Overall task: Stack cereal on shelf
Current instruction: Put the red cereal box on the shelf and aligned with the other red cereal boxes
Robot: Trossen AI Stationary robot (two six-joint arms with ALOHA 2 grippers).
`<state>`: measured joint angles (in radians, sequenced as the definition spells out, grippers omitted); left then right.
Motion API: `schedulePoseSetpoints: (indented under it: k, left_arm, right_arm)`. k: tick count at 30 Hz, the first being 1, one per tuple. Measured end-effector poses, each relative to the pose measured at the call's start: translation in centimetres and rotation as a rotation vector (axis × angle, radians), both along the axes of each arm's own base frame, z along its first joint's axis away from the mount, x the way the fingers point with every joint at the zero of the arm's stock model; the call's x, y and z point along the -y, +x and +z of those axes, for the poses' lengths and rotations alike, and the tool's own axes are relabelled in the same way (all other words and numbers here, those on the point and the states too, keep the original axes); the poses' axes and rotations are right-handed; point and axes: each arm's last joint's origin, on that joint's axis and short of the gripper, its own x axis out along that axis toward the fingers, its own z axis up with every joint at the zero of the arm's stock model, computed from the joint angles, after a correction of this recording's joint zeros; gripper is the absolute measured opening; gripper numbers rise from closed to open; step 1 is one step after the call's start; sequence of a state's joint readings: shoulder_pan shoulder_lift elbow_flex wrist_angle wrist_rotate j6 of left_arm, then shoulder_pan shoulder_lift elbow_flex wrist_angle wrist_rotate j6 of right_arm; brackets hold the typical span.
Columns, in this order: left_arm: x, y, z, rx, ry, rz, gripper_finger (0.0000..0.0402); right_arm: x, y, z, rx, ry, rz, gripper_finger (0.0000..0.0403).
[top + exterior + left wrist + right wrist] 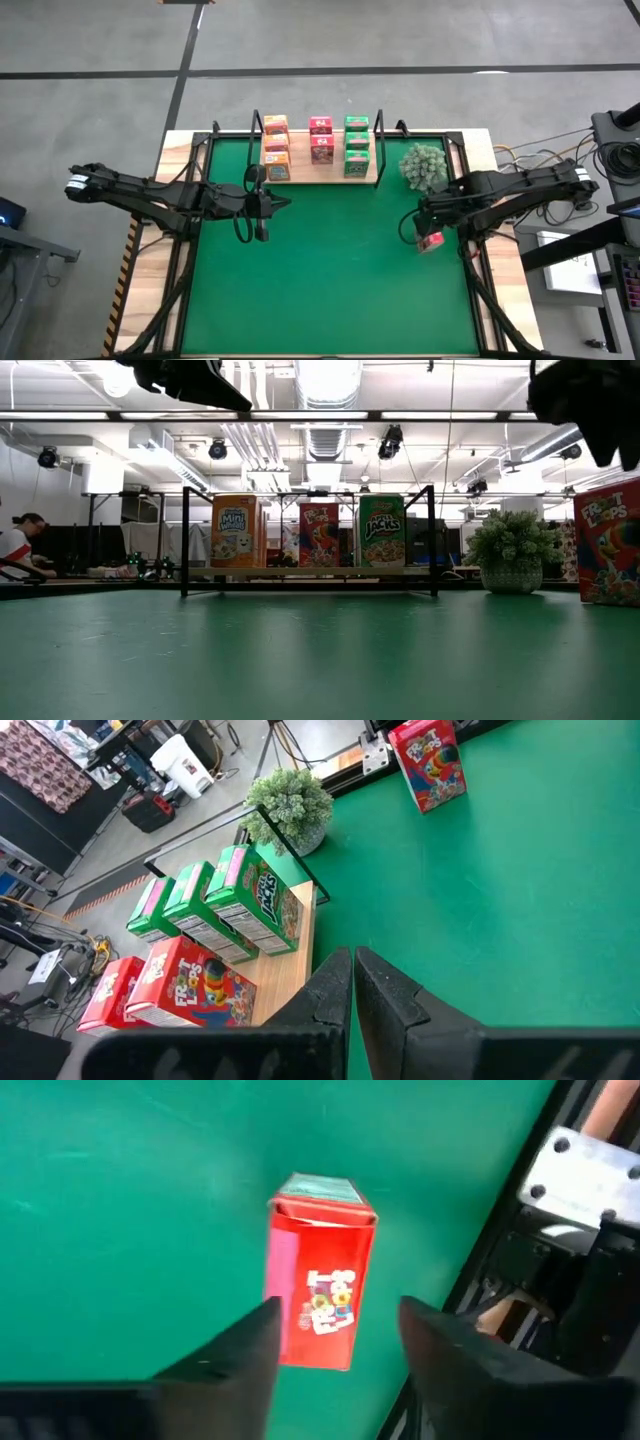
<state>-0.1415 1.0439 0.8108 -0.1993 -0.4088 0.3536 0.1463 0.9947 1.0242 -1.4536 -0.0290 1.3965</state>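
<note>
Green mat (330,270): right gripper (335,1335) apart over upright box (320,1285) (base hidden); left gripper (352,982) together.

Pink cereal box (607,542) cropped at low view's right edge, shelf (318,178) labels readable

You see bright, even light from ceiling lamps (325,380) glaring at the low view's top; right wrist view slightly blurred.
</note>
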Motion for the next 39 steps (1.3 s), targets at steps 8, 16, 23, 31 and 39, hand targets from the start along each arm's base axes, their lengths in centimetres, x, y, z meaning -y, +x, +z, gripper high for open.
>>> schedulePoseSetpoints:
  k: [8, 16, 23, 31, 39]
  left_arm:
    - [0.0, 0.0, 0.0, 0.000, 0.000, 0.000, 0.0000]
    - [0.0, 0.0, 0.0, 0.000, 0.000, 0.000, 0.0000]
    - [0.0, 0.0, 0.0, 0.000, 0.000, 0.000, 0.0000]
    - [0.0, 0.0, 0.0, 0.000, 0.000, 0.000, 0.0000]
    - [0.0, 0.0, 0.0, -0.003, 0.000, 0.000, 0.0000]
  right_arm:
    - [-0.2, 0.8, -1.9, -0.004, 0.034, 0.018, 0.0324]
    - [-0.3, 1.3, -3.7, -0.082, 0.011, 0.023, 0.0347]
    - [-0.3, 1.9, -4.1, -0.101, 0.008, 0.033, 0.0302]
    - [-0.4, 2.6, -4.4, -0.070, 0.011, 0.048, 0.0233]
    - [-0.4, 2.6, -4.4, -0.067, 0.012, 0.048, 0.0179]
